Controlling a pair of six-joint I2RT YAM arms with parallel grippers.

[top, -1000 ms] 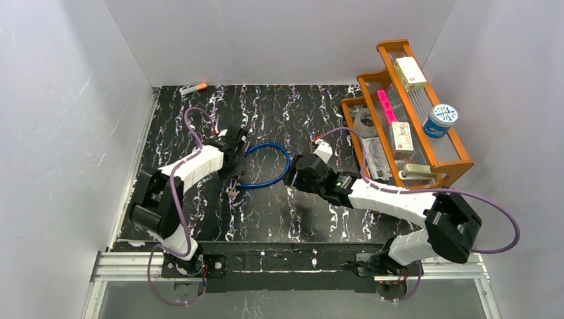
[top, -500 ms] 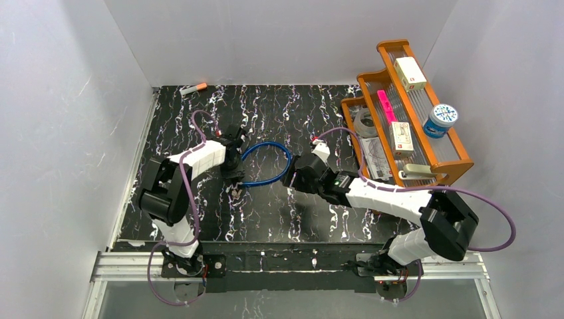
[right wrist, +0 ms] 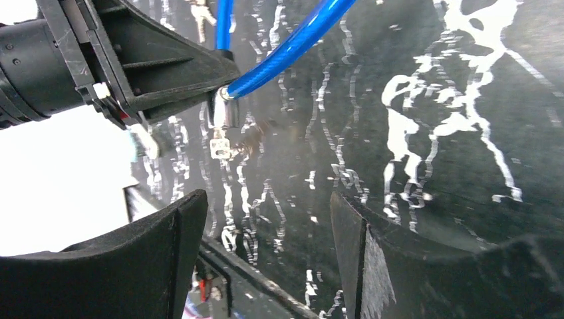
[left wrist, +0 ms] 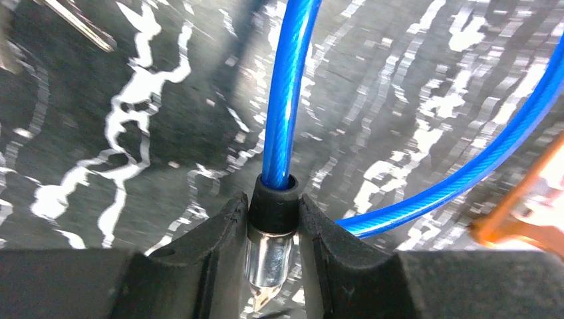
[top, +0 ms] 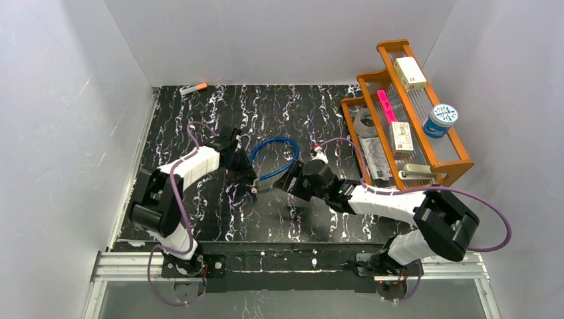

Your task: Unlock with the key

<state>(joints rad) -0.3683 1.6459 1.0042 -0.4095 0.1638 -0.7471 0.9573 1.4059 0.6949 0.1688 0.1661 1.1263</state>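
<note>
Blue cable lock (top: 274, 139), held by its end, has swung closer to the right arm than a second ago.
Left end effector (left wrist: 273, 212) clamps the black collar (left wrist: 274, 199) and metal tip. The right wrist view shows a small metal piece (right wrist: 219, 145), possibly the key, hanging beneath. Right end effector (right wrist: 266, 226) faces it, fingers apart and empty. Beyond, the loop arches over the worktop (top: 199, 119).

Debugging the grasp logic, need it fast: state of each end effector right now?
Left end effector: shut on the barrel end of the blue cable lock.
Right end effector: open, holding nothing.
</note>
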